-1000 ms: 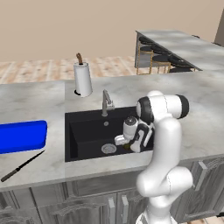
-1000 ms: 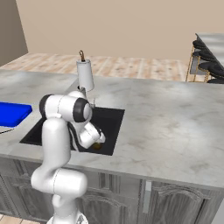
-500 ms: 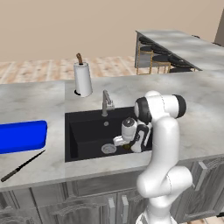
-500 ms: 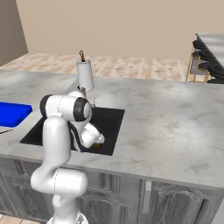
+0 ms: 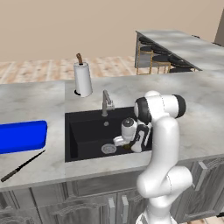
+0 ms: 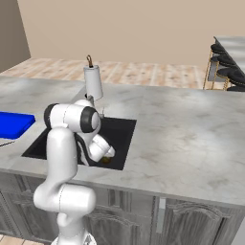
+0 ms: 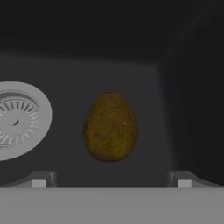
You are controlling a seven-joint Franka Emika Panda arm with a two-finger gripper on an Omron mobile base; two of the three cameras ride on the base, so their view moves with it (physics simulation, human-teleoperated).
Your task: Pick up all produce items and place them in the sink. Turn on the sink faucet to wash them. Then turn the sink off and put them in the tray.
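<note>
Open gripper point(image 7: 111, 179) poised over the produce in the sink.

Its two small light grey fingertips point(image 7: 40, 179) stand wide apart, holding nothing; between and just beyond them lies the brownish-yellow, egg-shaped produce item point(image 7: 110, 126) on the floor of the black rectangular sink point(image 5: 83, 131), beside the round silver drain point(image 7: 17, 120). The bright blue flat tray point(image 5: 21, 136) rests on the grey counter point(image 5: 39, 98), well apart.

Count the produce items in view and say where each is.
1. A brownish-yellow fruit lies on the sink floor beside the drain; the arm may hide others.
</note>
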